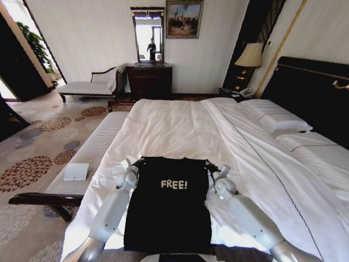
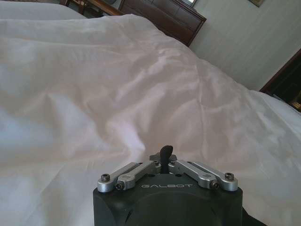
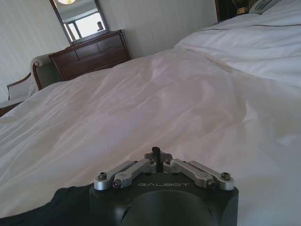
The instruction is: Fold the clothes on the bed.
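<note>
Beyond the black T-shirt [image 1: 168, 204] the white duvet [image 1: 174, 128] lies open and bare right up toward the dresser [image 1: 149, 79]. To the right, pillows [image 1: 278, 119] and the dark headboard [image 1: 313, 93] wall things in; left, the bench [image 1: 90, 150] (a white pad on it) flanks the bed [image 1: 262, 180].

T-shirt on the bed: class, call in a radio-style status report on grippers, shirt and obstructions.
Left gripper and right gripper shut on T-shirt at its far corners. Shirt spread flat on bed, lettering up. Nothing in the way.
</note>
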